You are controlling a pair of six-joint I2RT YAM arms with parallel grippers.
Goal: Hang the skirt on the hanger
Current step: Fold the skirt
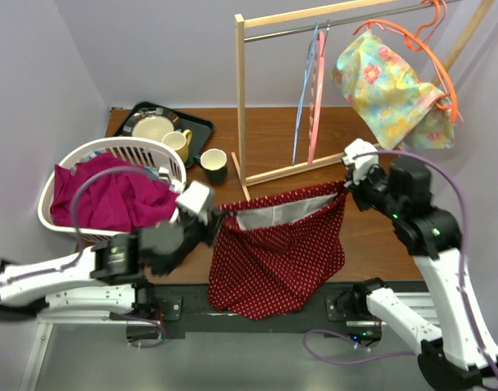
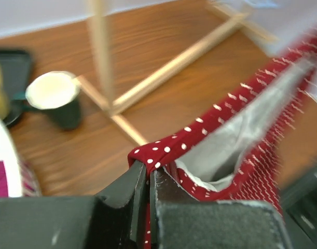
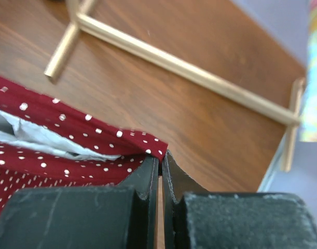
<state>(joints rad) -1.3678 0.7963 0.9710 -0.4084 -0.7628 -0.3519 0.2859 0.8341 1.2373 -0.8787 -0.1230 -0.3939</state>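
The left claw (image 2: 147,174) and right claw (image 3: 161,162) each pinch a waistband corner of the skirt (image 1: 281,252), stretched over the counter (image 1: 265,134) edge. Fabric judged light, limp; waistband corners give the firmest hold.

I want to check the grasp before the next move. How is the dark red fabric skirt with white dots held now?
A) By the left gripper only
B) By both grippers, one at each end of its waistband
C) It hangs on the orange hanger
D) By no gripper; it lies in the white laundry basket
B: the left gripper and the right gripper are each shut on one end of the waistband, and the dark red fabric skirt with white dots is stretched between them.
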